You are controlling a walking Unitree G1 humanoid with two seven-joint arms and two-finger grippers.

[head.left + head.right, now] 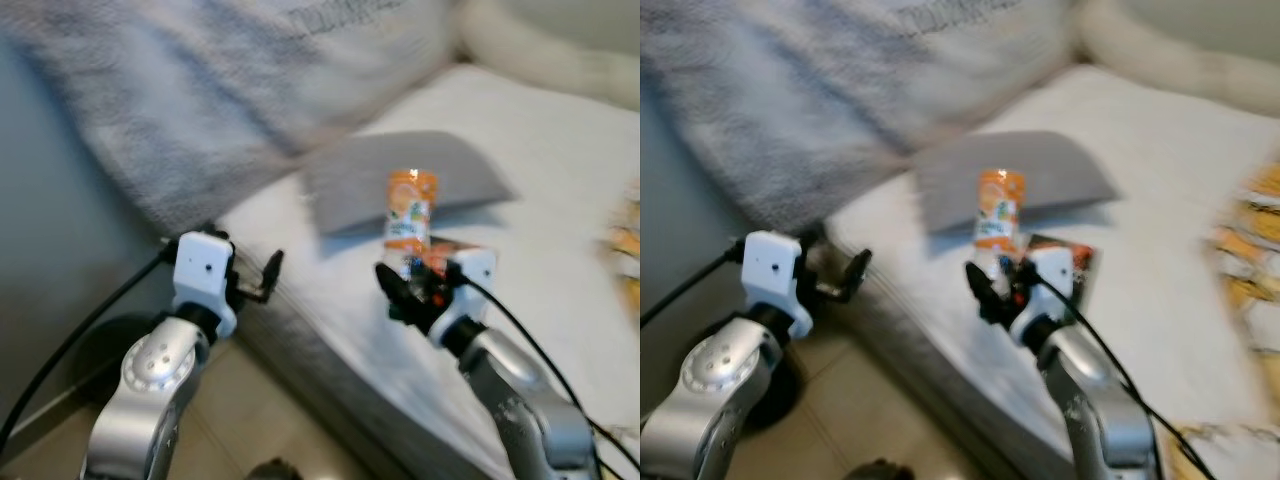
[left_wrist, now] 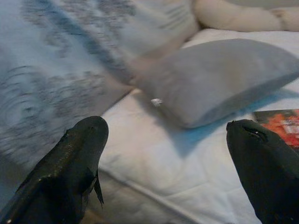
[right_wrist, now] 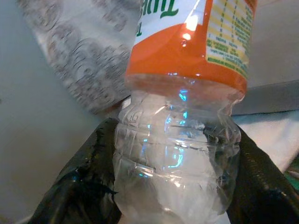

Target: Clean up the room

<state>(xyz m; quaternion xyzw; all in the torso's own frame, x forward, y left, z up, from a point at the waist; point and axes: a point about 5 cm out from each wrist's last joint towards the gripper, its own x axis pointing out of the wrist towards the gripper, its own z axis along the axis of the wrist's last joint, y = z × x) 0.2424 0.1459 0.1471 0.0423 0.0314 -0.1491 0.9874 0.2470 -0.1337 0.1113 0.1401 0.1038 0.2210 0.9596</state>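
Empty plastic bottle (image 3: 180, 116) clamped upright in right gripper (image 1: 405, 290), above the white bed (image 1: 540, 200).

Looks light, thin-walled, crushable and slick; gripped low on clear ribbed body, below orange label. Left gripper (image 1: 262, 278) spread wide, holding nothing, beside mattress edge. Open room over floor; grey pillow (image 1: 410, 175) and red packet (image 2: 280, 123) close behind.

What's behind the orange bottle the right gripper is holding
Behind the bottle held by the right gripper lies a grey pillow on the white bed, with a patterned blanket further back. The bottle hides part of the pillow.
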